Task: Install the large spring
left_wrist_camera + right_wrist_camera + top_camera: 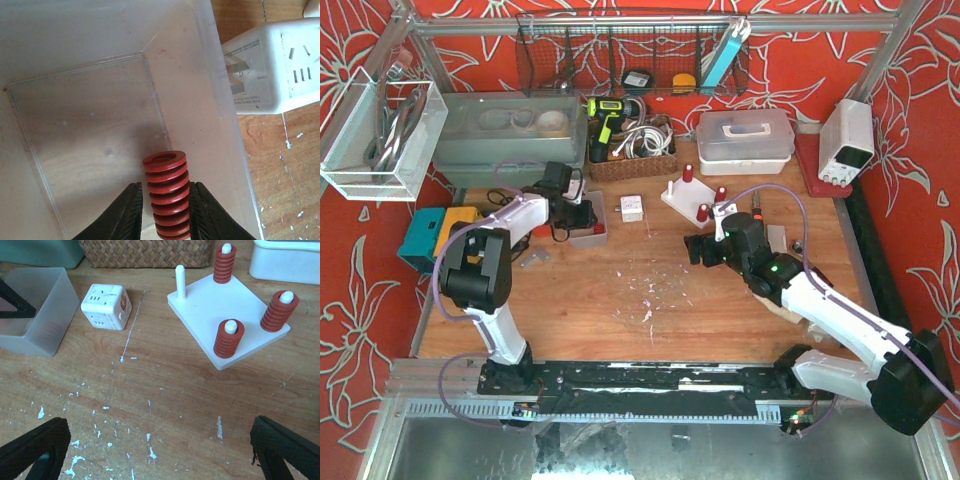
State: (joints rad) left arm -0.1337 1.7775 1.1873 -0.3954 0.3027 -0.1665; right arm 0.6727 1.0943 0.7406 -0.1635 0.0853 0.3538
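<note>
My left gripper [165, 210] reaches into the clear plastic bin [200, 75] and its two black fingers stand on either side of a large red spring [166, 187], which points up out of the jaws. In the top view this gripper [582, 215] is over the bin [590, 222]. The white peg board [210, 305] holds three red springs on pegs; one white peg [180, 280] at its far left corner is bare. My right gripper [160, 450] is wide open and empty, above the wood in front of the board [685, 195].
A white power cube [106, 306] lies between the bin and the peg board. A wicker basket [630, 160], a white lidded box [745, 140] and a large grey tub [510, 135] stand along the back. A power supply [847, 140] stands at the right.
</note>
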